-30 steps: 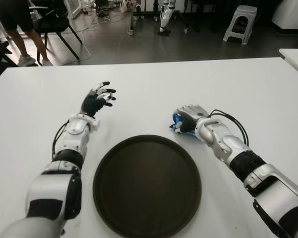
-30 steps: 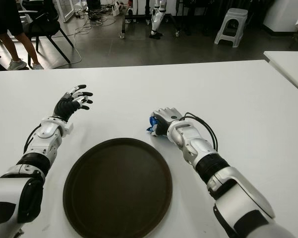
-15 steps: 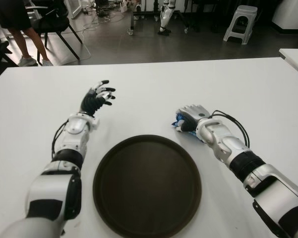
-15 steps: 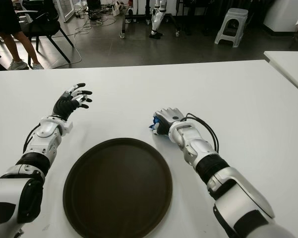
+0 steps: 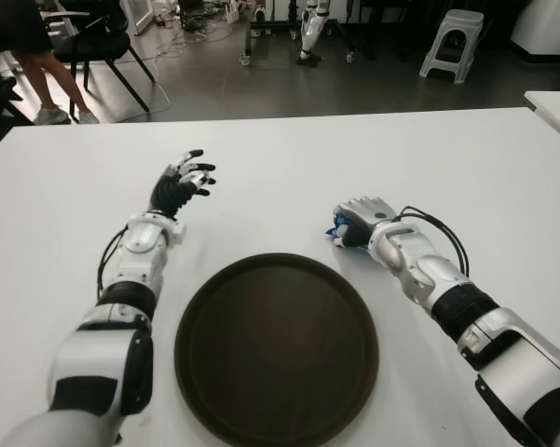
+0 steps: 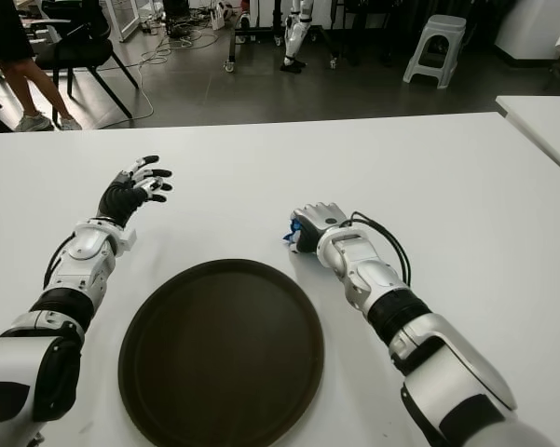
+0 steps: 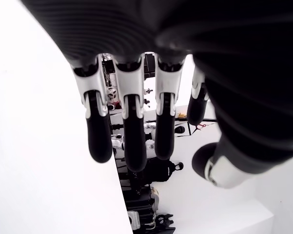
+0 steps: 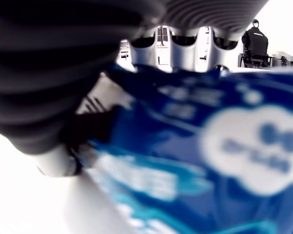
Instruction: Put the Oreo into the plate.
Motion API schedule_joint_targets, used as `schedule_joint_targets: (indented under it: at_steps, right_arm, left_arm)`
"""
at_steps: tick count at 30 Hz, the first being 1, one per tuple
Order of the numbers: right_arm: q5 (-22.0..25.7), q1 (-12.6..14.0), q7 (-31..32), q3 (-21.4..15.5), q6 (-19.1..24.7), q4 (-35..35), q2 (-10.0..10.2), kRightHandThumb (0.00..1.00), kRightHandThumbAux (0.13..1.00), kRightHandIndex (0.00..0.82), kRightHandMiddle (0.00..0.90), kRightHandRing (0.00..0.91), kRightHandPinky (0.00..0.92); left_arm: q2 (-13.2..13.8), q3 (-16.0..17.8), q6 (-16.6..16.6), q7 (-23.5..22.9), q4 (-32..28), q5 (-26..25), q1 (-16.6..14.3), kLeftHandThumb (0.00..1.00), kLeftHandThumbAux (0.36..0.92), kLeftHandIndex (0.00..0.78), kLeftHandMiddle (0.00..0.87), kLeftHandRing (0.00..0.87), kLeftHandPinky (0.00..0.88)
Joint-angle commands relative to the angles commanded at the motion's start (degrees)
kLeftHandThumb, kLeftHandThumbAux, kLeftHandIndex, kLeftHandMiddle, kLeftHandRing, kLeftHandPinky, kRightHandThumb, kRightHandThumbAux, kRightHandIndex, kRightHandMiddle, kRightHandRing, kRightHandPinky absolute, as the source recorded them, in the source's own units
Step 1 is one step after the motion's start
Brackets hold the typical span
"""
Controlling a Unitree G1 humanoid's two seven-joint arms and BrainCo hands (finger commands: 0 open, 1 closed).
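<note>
The blue Oreo packet sits inside the right hand, whose fingers are curled down over it; in the right wrist view the wrapper fills the palm, so the grip looks taken. Packet and hand are low over the white table, just beyond the far right rim of the round dark plate, which has nothing in it. Whether the packet has left the table I cannot tell from here.

The step in hand looks like the lift and carry to the plate. To do it well, the hand should keep its fingers snug on the crinkly wrapper, rise enough to clear the plate's raised rim, then swing inward toward the plate's middle before letting go.

The left hand shows beyond the plate's far left side, fingers spread and holding nothing.
</note>
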Motion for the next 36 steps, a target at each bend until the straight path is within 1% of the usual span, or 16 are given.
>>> schedule_joint_targets:
  at_steps: [7,12,17,22,24,29,32,36]
  right_arm:
    - [-0.1,-0.5,0.0,-0.1,0.3,1.0,0.1,0.695,0.734,0.418,0.584,0.626,0.648]
    - [0.2,-1.4,-0.4,-0.4,0.0,2.1,0.1,0.695,0.734,0.417,0.577,0.626,0.639]
    - [0.8,-2.3,-0.4,-1.7,-0.5,1.0,-0.6,0.696,0.735,0.417,0.562,0.602,0.614]
    - [1.9,-3.6,0.0,-3.9,-1.4,-1.3,-1.9,0.695,0.735,0.418,0.561,0.593,0.604]
    - [2.3,-3.5,-0.6,-4.9,-1.8,-2.4,-2.3,0.695,0.735,0.419,0.565,0.594,0.602]
    - [3.1,-2.3,-2.5,-7.7,-3.0,-6.9,-3.2,0.695,0.734,0.42,0.57,0.595,0.602]
    - [3.7,-1.8,-3.2,-9.0,-3.4,-10.0,-3.3,0.696,0.734,0.42,0.573,0.598,0.606]
    - [4.0,-1.0,-3.6,-10.0,-3.6,-12.3,-3.4,0.696,0.734,0.422,0.59,0.611,0.629]
  left_arm:
    - [-0.1,-0.5,0.5,0.6,0.3,0.4,-0.3,0.231,0.665,0.169,0.309,0.349,0.403]
    - [-0.2,-0.4,0.8,1.1,0.9,0.3,-0.6,0.24,0.67,0.171,0.312,0.352,0.407]
    - [-0.6,-0.1,0.7,1.3,1.4,-0.1,-0.9,0.252,0.684,0.17,0.31,0.35,0.407]
    - [-0.8,0.0,0.7,1.6,2.0,0.1,-1.2,0.251,0.678,0.17,0.312,0.358,0.42]
    - [-0.8,-0.1,0.6,1.7,2.3,0.2,-1.3,0.248,0.673,0.169,0.312,0.36,0.423]
    - [-0.9,-0.3,0.2,1.7,2.5,0.4,-1.3,0.232,0.669,0.167,0.308,0.351,0.41]
    - [-0.9,-0.5,0.0,1.6,2.5,0.7,-1.3,0.215,0.669,0.166,0.307,0.345,0.4]
    - [-0.8,-0.7,0.0,1.6,2.6,0.9,-1.4,0.198,0.656,0.162,0.306,0.349,0.407]
